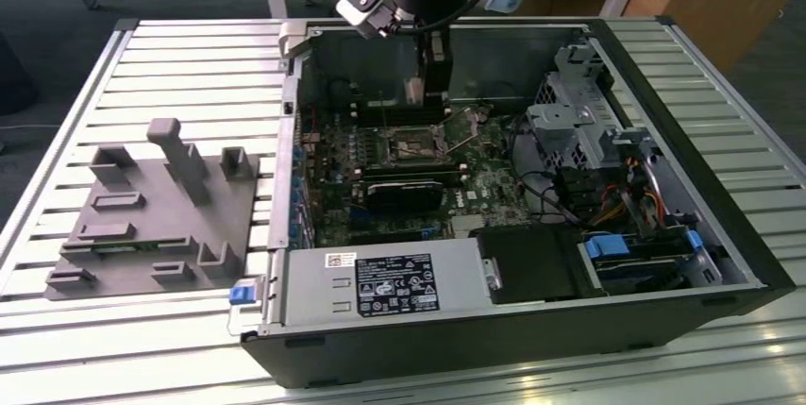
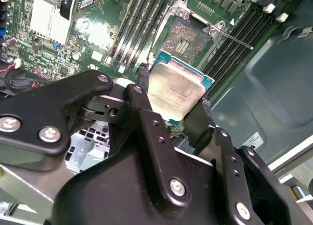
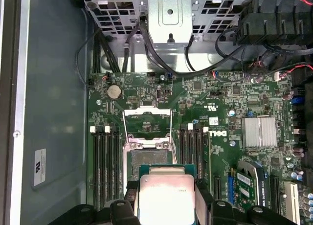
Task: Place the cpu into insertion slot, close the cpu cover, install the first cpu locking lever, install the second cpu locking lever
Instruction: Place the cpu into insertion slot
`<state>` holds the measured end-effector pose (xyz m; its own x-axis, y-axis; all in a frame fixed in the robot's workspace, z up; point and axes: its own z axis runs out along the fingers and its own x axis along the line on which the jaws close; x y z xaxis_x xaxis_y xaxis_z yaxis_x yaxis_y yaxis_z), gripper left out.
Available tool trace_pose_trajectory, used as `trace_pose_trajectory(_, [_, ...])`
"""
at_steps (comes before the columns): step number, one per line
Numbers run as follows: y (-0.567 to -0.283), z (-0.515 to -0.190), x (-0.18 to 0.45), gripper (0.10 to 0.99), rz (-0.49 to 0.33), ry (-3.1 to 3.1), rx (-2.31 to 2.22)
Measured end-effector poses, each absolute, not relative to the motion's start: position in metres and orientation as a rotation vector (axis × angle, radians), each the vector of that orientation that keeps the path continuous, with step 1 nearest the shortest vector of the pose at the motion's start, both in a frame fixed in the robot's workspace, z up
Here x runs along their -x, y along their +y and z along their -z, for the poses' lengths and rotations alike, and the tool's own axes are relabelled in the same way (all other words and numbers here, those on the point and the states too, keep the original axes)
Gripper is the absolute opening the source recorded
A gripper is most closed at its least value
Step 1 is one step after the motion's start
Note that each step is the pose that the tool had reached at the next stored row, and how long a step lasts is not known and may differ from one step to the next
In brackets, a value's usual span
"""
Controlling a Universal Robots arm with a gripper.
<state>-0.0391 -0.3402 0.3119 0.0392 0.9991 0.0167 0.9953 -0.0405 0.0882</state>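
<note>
Our gripper point(image 2: 175, 100) is clamped on the cpu point(image 3: 165, 193), pinched by two opposite edges. The insertion slot point(image 2: 188, 39) sits bare just ahead of the fingertips, with the cpu cover point(image 3: 146, 118) folded back beyond. We reckon success here means chip level, corners squared, no forcing.

The flat silver-grey square cpu point(image 3: 166, 198) is cut by the first wrist view's edge and hides part of the square black insertion slot point(image 3: 146, 157).

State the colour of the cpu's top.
The cpu top is silver-grey; second wrist view shows it best.
</note>
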Motion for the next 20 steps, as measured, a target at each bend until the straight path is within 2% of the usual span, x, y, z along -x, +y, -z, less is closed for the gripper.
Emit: trace_pose_trajectory(20, [-0.340,-0.292,0.039,0.537,-0.099,2.140,-2.226])
